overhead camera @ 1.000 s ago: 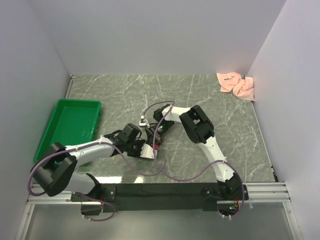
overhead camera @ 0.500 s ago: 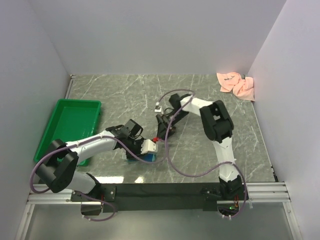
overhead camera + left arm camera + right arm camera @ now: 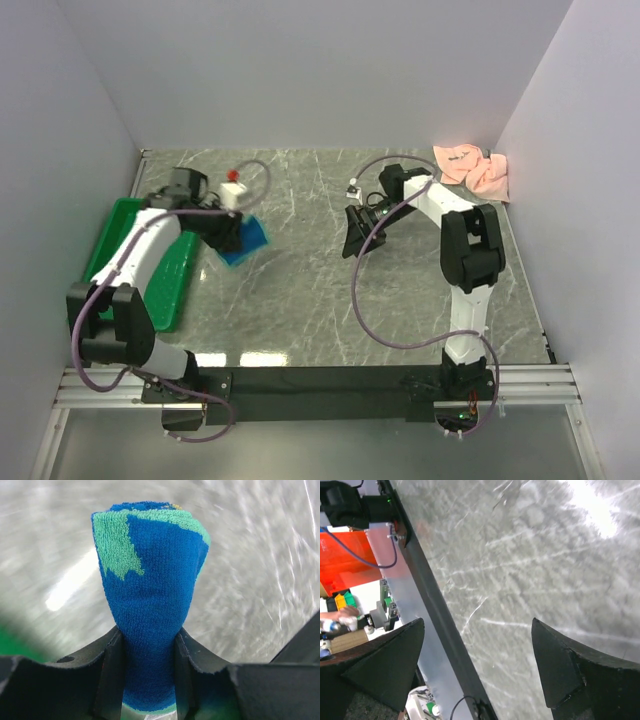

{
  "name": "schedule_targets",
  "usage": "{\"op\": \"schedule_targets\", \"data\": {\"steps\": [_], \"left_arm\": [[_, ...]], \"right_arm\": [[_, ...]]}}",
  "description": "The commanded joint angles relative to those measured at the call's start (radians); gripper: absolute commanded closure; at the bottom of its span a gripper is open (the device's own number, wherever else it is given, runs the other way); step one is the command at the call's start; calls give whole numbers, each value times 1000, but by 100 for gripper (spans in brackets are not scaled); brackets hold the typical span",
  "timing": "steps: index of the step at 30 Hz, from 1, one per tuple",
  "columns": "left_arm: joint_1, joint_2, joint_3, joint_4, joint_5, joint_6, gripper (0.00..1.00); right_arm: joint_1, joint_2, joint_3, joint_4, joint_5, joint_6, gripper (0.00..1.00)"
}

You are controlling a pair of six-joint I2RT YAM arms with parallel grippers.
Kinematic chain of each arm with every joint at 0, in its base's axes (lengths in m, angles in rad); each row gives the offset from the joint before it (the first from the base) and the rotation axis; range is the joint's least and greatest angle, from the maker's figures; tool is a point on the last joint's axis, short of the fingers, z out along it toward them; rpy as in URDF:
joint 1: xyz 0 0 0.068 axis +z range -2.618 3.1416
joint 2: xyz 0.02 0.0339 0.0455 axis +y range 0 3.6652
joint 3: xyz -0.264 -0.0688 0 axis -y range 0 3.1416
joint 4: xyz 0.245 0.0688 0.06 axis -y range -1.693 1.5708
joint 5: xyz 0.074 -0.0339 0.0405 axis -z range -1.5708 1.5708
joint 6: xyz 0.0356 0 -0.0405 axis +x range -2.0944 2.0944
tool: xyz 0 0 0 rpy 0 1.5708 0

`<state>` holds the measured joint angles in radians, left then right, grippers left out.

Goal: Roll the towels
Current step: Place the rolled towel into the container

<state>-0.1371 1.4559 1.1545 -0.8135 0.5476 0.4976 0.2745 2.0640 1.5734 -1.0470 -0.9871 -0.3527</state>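
Towel [image 3: 147,580] in teal and blue, rolled up, is pinched between the jaws of the left gripper [image 3: 228,232], over the table [image 3: 300,300] just beside the right edge of the tray [image 3: 172,290]. Right gripper [image 3: 351,245] hangs over the middle of the table with its jaws spread wide above bare marble. Pink towel [image 3: 472,169] lies crumpled in the far right corner, well apart from both grippers

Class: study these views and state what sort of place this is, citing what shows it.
Probably a robot test cell in a lab: left arm and right arm bolted at the edge of a marbled table, plain white walls boxing it in, a green tray, blue towel and pink towel as props.
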Motion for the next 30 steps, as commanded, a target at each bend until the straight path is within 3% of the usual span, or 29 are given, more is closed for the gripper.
{"op": "schedule_targets", "data": {"steps": [1,7,11,17,23,30], "left_arm": [[187,6,111,-114,58,-50,100],[502,72,212,-92,-26,-71,99],[609,126,209,23,-109,-106,100],[619,220,169,178,-227,-160,100],[602,351,200,249,-201,-267,99],[541,393,175,307,-201,-326,99]], "right_arm": [[-26,-82,-9,-87,-1,-54,6],[-51,-145,-52,-62,14,-28,4],[-51,-165,-75,-48,27,-23,3],[-54,-159,-79,-44,41,-17,2],[-55,-148,-76,-51,51,-20,1],[-64,-137,-79,-64,48,-32,1]]}}
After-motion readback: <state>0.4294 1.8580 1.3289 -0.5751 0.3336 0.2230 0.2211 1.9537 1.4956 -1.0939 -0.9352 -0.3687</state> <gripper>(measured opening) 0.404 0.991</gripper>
